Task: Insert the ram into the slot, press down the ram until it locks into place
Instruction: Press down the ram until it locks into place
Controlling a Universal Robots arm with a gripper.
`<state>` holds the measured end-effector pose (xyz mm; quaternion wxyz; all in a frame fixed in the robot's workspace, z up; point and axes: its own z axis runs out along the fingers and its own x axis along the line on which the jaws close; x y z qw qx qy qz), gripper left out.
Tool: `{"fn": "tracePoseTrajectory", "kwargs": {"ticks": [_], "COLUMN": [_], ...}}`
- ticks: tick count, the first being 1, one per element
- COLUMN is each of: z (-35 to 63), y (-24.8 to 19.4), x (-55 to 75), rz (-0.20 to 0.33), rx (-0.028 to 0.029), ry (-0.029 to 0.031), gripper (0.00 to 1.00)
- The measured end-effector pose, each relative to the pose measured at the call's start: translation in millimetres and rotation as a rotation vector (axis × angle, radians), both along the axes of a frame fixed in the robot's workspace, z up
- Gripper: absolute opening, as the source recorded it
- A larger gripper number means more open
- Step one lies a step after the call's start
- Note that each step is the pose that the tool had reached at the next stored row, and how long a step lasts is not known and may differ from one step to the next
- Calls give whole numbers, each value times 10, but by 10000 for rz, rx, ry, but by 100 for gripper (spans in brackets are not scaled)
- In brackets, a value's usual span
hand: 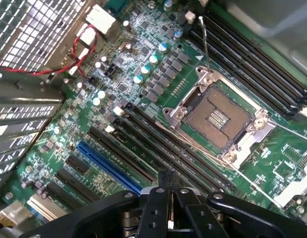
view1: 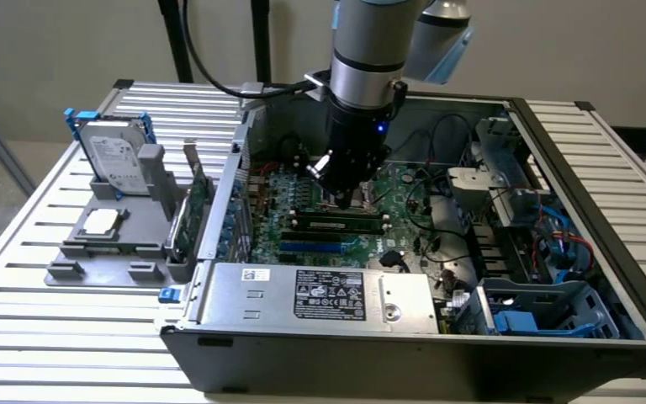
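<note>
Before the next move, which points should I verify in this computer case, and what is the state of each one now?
1. The tool is shut: ok.
2. The ram lies in line with the black slots, not across them: ok.
3. The tool stands over the ram, near its middle: ok.
4. The tool touches the ram: cannot tell.
5. The ram is pressed fully down and locked at both ends: cannot tell.
6. The blue slot is free: ok.
</note>
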<state>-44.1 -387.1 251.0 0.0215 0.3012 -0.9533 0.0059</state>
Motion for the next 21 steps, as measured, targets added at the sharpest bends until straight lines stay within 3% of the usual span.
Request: {"fn": "tracePoseTrajectory", "kwargs": {"ticks": [21], "z": [0], "y": [0], "x": [0], "rz": [-3568], "rx": [0], "ry": [0], "gripper": [11]}}
